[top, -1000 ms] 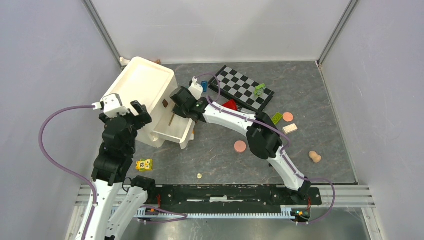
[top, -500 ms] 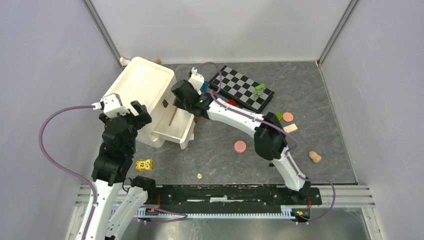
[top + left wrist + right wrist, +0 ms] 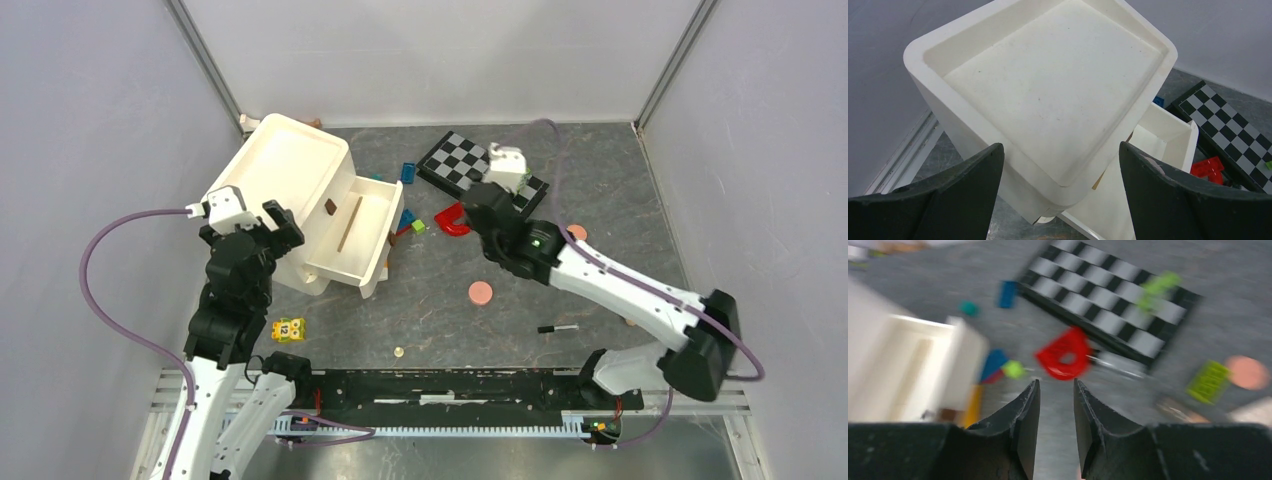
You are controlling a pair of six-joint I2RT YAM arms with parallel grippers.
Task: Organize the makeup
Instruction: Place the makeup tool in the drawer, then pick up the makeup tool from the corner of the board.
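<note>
The left hand [image 3: 1060,150] is wide open over the white box [image 3: 1048,90], maybe to steady it. Its drawer [image 3: 372,222] is open for makeup. The right hand [image 3: 1055,385] is narrow and empty.

organizer [image 3: 290,180] left | checkerboard [image 3: 455,160] behind right | pencil [image 3: 557,328] right of disc [image 3: 481,293]

The left arm [image 3: 238,285] and right arm [image 3: 590,272] are white-shelled links between chunky black joint housings [image 3: 705,350], each trailing a looping mauve cable [image 3: 160,213] (the left one's ends at a white wrist camera block [image 3: 222,207]). The right gripper [image 3: 1056,382] has matte black, tapered fingers [image 3: 1018,435].
</note>
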